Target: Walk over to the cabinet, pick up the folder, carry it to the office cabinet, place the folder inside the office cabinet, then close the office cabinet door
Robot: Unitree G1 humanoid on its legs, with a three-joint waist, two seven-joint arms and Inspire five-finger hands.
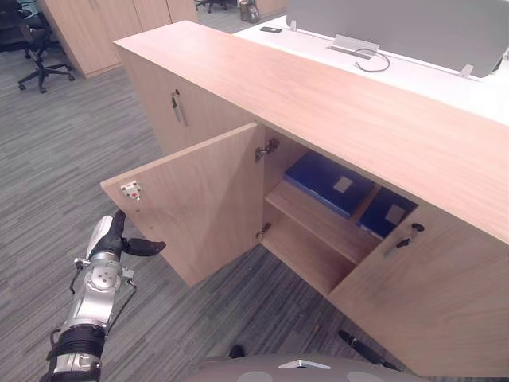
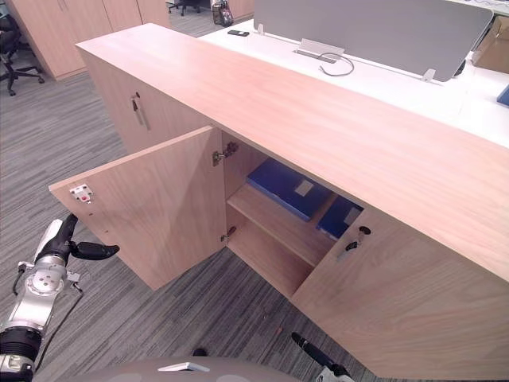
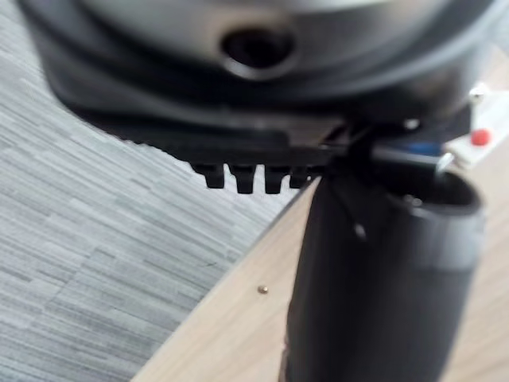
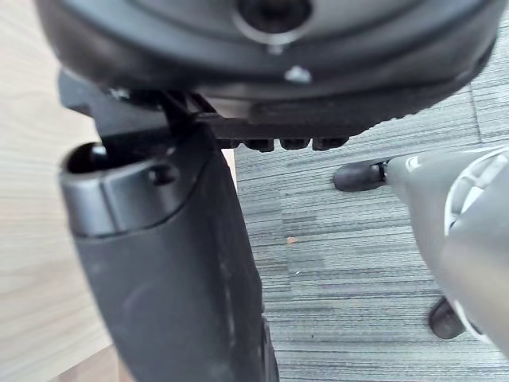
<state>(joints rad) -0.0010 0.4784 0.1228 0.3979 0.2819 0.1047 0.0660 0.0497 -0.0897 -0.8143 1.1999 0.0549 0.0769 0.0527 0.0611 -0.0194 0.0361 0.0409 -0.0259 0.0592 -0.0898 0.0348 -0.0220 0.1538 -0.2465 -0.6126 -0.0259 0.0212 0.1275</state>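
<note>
- The robot's dark left hand (image 1: 114, 239), fingers straight, thumb spread and holding nothing, hovers just beside the free edge of the light wooden cabinet door (image 1: 199, 199), below its small white catch with a red dot (image 1: 131, 189).
- The door stands wide open on its metal hinge (image 1: 266, 149). A push landing on the thin edge rather than the outer face would likely slip off or stall the swing.
- A thumb left spread could be trapped between door and frame as the gap narrows.
- Inside the long light wooden office cabinet (image 1: 334, 103), the flat blue folder with a pale label (image 1: 328, 183) lies on the upper shelf (image 1: 318, 224) beside a second blue folder (image 1: 387, 213). If either overhangs the shelf front, the door would likely stop short of latching.
- The dark right hand (image 2: 314, 352) shows low by the neighbouring shut door; it is spread.
</note>
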